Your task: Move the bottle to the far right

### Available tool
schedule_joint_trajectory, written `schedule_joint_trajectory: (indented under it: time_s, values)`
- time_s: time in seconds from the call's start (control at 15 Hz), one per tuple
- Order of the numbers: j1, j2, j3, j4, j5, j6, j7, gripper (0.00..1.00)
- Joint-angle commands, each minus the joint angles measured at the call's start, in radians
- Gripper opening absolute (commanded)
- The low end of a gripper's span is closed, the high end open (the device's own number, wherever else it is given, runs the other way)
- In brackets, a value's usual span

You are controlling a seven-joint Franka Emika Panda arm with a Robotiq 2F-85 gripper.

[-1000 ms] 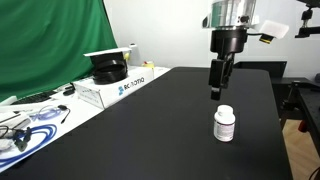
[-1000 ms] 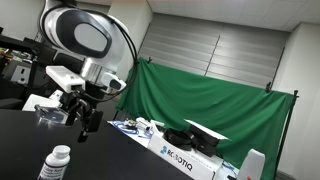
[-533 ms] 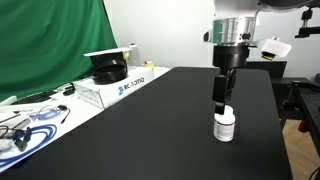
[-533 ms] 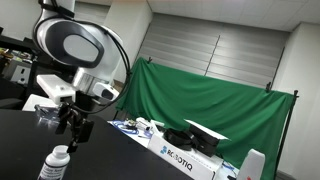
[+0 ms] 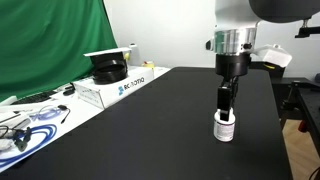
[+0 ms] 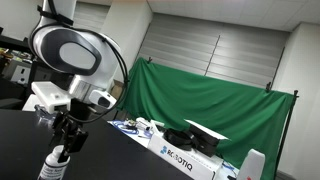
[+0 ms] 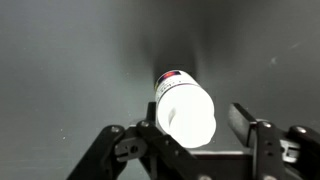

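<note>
Your Robotiq gripper [image 5: 225, 108] hangs straight down over the small squat white plastic pill bottle [image 5: 225, 128], with its tips level with the white screw cap. The bottle stands upright on the black table top [image 5: 140, 135], on the right side of the table in that exterior view and well apart from everything else.

In the wrist view the bottle [image 7: 188, 110] sits between the two black fingers [image 7: 246, 122]. The claw is spread. There is a clear gap on the right side, but you cannot tell whether the left finger touches the bottle.

Far to the left, a white cardboard box with blue print [image 5: 122, 88] lies on a white bench, with a black object on top of it. A green cloth backdrop [image 5: 50, 40] hangs behind the box.
</note>
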Motion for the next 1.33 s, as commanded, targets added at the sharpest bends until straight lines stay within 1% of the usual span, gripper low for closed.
schedule_joint_trajectory:
  time_s: [0.0,0.13,0.27,0.53,0.67,0.8,0.93,1.13,1.27]
  values:
    - [-0.02,0.004,-0.003,0.0,-0.056,0.013,0.037,0.45]
    - [-0.025,-0.02,-0.013,0.002,-0.09,-0.008,0.048,0.31]
    - [-0.034,-0.05,-0.019,0.006,-0.106,-0.024,0.057,0.19]
    - [-0.054,-0.123,-0.047,0.029,-0.16,-0.054,0.087,0.19]
    - [-0.07,-0.152,-0.059,0.071,-0.163,-0.098,0.073,0.19]
    - [-0.082,-0.153,-0.075,0.138,-0.131,-0.17,0.034,0.19]
    - [-0.094,-0.128,-0.098,0.219,-0.1,-0.238,-0.014,0.19]
    - [-0.13,-0.039,-0.134,0.373,-0.109,-0.304,-0.052,0.19]
    - [-0.154,0.021,-0.15,0.464,-0.122,-0.327,-0.054,0.19]
